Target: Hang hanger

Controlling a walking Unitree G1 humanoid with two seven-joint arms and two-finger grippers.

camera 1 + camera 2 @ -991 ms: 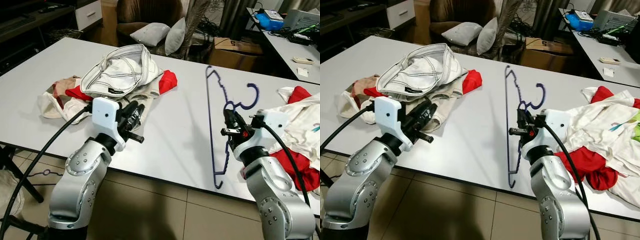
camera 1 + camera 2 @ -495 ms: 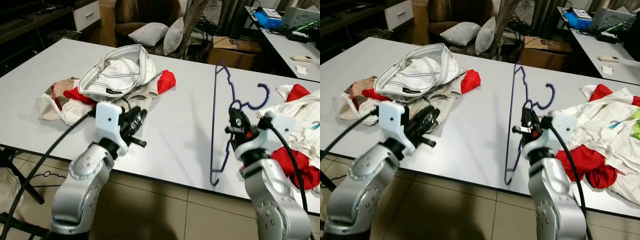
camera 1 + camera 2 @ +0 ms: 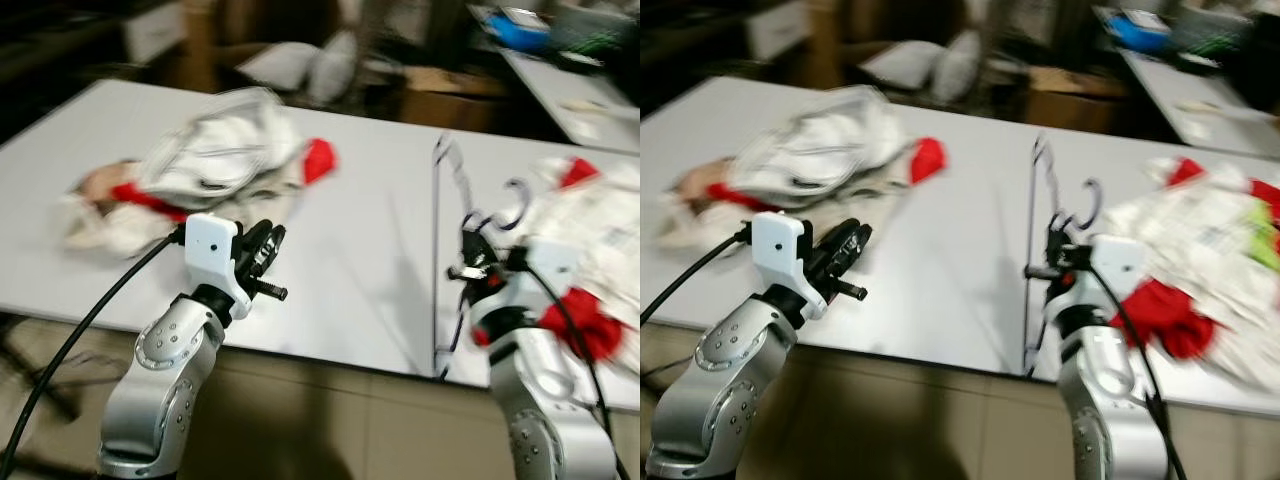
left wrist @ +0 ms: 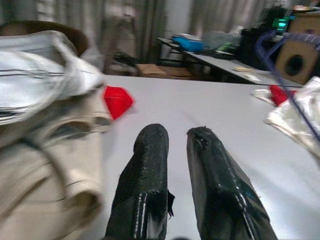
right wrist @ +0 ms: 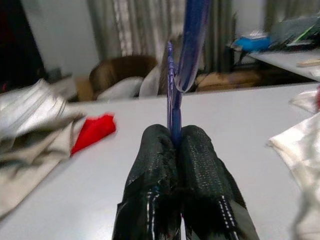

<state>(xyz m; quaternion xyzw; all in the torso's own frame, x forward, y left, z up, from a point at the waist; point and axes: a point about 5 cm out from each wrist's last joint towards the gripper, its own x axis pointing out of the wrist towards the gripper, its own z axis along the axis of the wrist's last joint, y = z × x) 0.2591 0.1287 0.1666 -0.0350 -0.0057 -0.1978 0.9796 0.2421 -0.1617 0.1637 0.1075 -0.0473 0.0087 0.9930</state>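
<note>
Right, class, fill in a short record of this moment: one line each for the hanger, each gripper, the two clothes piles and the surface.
hanger: blue hanger, lifted off the table, held near its hook
right gripper: right gripper shut on the hanger, above the table's near edge
left gripper: left gripper holds nothing, fingers slightly apart, above the table
left pile: white and red clothes on the table's left part
right pile: white and red clothes on its right part
surface: white table
image: blurred
</note>
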